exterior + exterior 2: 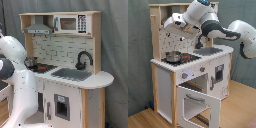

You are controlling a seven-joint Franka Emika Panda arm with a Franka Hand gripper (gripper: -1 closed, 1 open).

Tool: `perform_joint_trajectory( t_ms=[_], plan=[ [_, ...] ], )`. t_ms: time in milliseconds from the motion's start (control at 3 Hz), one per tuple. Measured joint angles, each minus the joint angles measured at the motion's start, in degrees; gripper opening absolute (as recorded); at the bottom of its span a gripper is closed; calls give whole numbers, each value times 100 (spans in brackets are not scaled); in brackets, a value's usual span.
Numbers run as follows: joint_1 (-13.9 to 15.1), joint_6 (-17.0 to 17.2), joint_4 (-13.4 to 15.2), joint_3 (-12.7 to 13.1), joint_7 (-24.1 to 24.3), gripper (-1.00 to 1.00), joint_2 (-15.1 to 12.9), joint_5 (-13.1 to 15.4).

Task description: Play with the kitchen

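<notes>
Exploration seems to be the step in hand: the gripper is hovering above the stovetop end of the kitchen, near the hood; whether its fingers are parted I cannot tell. A small pot is sitting there, likely calling for a descent. Oven door is hanging open; wooden floor, grey curtain behind.

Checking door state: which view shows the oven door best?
Second exterior view: the oven door hangs open toward the camera, unobstructed. In the first exterior view the arm covers that part of the kitchen, so the door is only partly visible.
</notes>
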State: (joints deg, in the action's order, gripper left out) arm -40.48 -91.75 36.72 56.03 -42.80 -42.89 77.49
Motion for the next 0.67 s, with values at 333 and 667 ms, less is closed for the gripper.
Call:
perform_joint_trajectory(
  t_ms=[333, 667],
  plan=[
    [-193, 20, 10, 0, 465, 100, 12, 326],
    [-345, 2, 16, 0, 945, 100, 12, 600]
  ],
)
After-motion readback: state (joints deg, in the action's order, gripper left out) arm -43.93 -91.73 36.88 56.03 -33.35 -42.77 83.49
